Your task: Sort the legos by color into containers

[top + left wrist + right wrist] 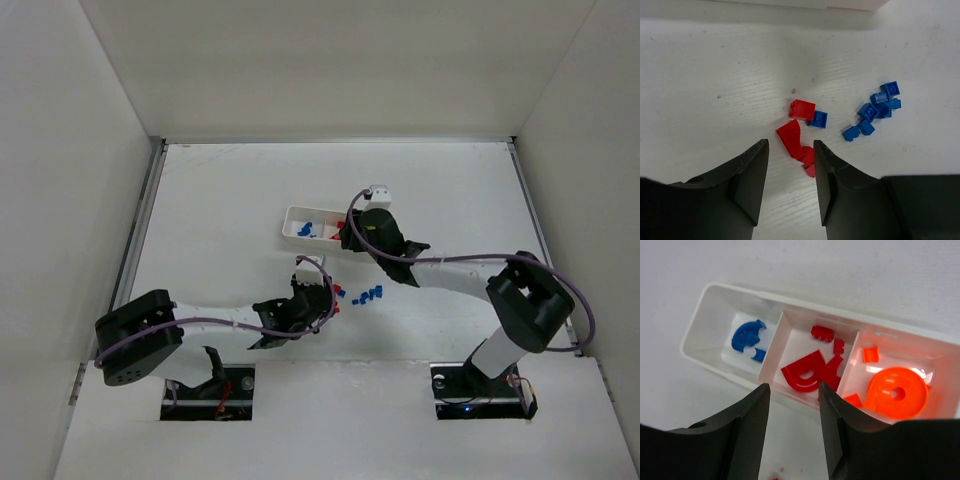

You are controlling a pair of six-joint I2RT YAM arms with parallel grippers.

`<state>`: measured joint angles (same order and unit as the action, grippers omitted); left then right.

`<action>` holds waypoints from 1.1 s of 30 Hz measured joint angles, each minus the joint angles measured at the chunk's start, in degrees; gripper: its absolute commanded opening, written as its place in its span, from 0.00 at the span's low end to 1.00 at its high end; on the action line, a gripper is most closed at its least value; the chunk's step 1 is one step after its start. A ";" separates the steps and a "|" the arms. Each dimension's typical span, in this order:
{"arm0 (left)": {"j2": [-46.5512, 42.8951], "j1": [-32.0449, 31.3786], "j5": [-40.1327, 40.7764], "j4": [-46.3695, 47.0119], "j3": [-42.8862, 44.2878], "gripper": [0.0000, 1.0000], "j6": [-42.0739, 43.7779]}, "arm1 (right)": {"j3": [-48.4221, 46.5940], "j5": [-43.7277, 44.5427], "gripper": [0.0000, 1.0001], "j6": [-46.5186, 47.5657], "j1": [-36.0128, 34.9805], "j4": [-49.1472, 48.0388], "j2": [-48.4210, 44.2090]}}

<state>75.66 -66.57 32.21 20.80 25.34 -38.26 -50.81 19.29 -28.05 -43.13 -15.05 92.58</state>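
Note:
The white three-compartment tray [696, 333] holds blue pieces [747, 335] on the left, red pieces [807, 373] in the middle and orange pieces [895, 392] on the right. My right gripper [792, 387] is open and empty, hovering above the tray's near wall by the red compartment; from above it [345, 240] covers the tray's [290, 215] right end. My left gripper [790, 145] is open and empty, low over the table, its jaws either side of loose red bricks [794, 137]. A single blue brick [818, 119] and a cluster of blue bricks [875, 111] lie to the right.
The loose red [338, 292] and blue bricks [370, 295] lie between the two arms, just in front of the tray. White walls enclose the table on three sides. A tiny red bit [774, 476] shows on the table below the right gripper.

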 measured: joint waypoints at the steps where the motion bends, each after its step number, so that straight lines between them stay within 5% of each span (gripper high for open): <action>1: 0.42 -0.13 0.04 0.15 0.24 0.38 -0.07 | 1.01 0.04 0.49 -0.04 -0.24 0.04 -0.98; 13: 8.55 -0.81 1.68 1.38 3.39 0.35 0.04 | 10.03 1.36 0.48 -2.21 -6.34 -1.25 -9.38; 21: 13.14 -0.44 2.67 3.93 4.57 0.18 0.31 | 17.03 2.45 0.48 -5.46 -8.22 -3.48 -10.95; 33: 3.96 1.14 3.04 2.62 3.17 0.14 0.96 | 24.61 4.92 0.47 -9.22 -12.26 -4.44 -18.49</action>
<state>79.61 -65.43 35.24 23.42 28.51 -37.30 -26.20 24.21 -37.28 -55.40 -19.49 74.08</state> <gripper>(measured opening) 0.199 0.474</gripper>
